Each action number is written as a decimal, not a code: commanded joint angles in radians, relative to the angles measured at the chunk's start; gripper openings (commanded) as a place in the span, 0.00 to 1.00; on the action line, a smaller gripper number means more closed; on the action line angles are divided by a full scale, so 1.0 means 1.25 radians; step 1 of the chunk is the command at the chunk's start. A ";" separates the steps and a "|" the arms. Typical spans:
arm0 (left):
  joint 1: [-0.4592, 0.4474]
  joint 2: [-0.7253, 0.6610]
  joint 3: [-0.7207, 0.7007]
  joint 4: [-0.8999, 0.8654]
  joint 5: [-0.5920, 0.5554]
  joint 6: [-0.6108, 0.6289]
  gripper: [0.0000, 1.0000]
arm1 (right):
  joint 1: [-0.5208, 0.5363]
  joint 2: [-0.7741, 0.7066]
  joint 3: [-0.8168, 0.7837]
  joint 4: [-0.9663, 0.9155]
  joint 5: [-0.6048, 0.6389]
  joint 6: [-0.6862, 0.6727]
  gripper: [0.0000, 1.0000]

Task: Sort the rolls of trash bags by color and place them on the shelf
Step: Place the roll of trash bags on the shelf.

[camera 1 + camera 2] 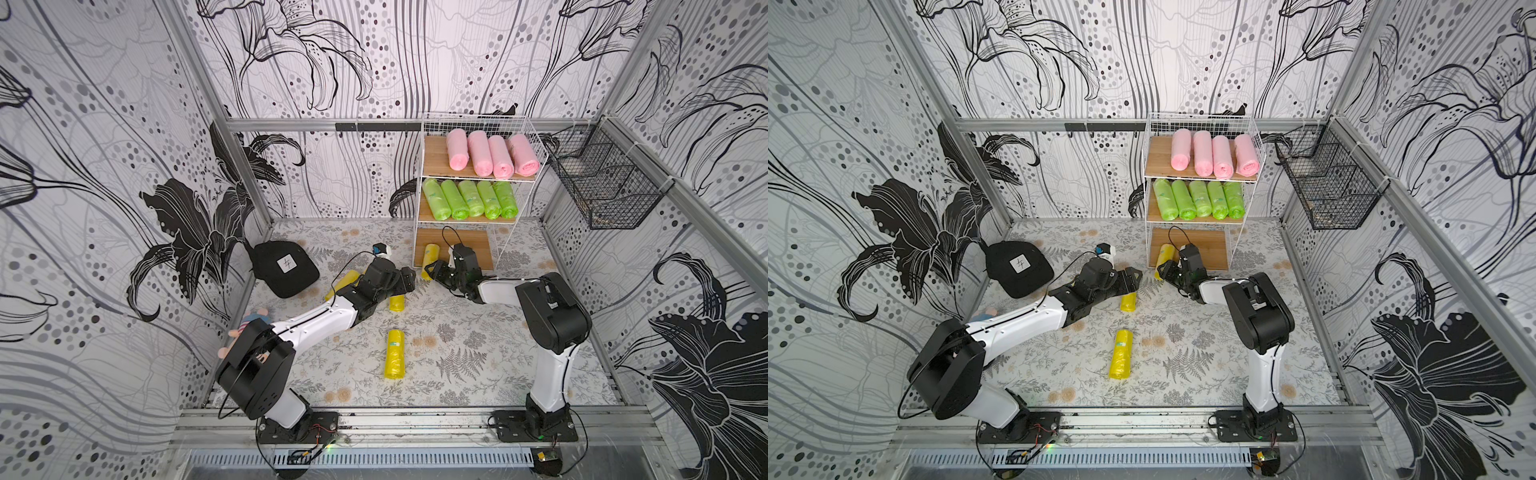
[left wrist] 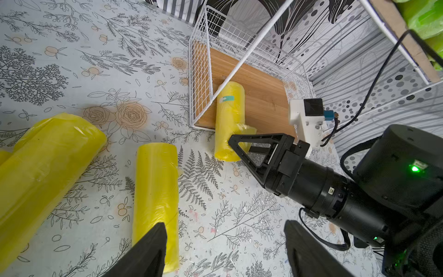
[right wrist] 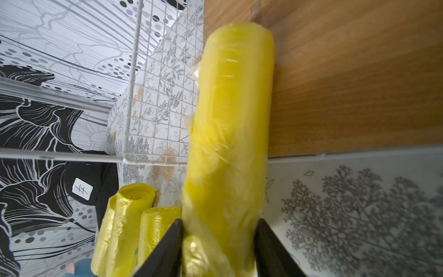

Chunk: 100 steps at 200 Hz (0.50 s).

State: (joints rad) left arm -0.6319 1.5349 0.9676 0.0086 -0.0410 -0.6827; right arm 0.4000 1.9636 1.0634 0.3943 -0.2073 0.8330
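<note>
- The tall white wire-grid shelf (image 1: 434,151) with three wooden boards carries four pink crinkly plastic rolls (image 1: 492,156) on its top board. Five light green rolls (image 1: 471,199) lie on its middle board. Both colours look finished.
- The shelf's bottom board holds only one yellow plastic roll (image 3: 230,134). It lies lengthwise just beside the shelf's side grid, with its far half on the wood. Its near half sticks out past the shelf's front edge over the floral mat (image 1: 457,332).
- The right gripper (image 3: 219,224) has its black jaws pressed against both sides of that roll's outer end, clamped on it.
- The left gripper (image 2: 225,230) hangs in front of the shelf with its jaws wide apart and empty. One finger is just beside a loose roll.
- The loose yellow rolls (image 1: 394,353) lie on the mat in front of the shelf, apart from it. Some are partly hidden under the left arm.
- The step in hand appears to be seating the first yellow roll on the bottom board.
- The next move calls for pushing it straight in along the side grid until its whole length rests on wood, and only then letting go. The thin plastic may crumple or slip, so a gentle push would be safer.
</note>
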 commanded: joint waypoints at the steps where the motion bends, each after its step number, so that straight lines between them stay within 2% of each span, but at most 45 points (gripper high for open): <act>1: 0.006 -0.024 -0.010 0.007 -0.017 0.020 0.80 | 0.004 0.015 0.038 -0.041 0.038 -0.047 0.47; 100: 0.008 -0.046 -0.016 -0.009 -0.030 0.032 0.80 | 0.004 0.084 0.157 -0.077 0.076 -0.188 0.43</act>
State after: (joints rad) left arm -0.6273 1.5005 0.9638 -0.0113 -0.0601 -0.6636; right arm 0.4000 2.0399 1.2198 0.3023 -0.1421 0.6743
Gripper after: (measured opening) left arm 0.800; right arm 0.427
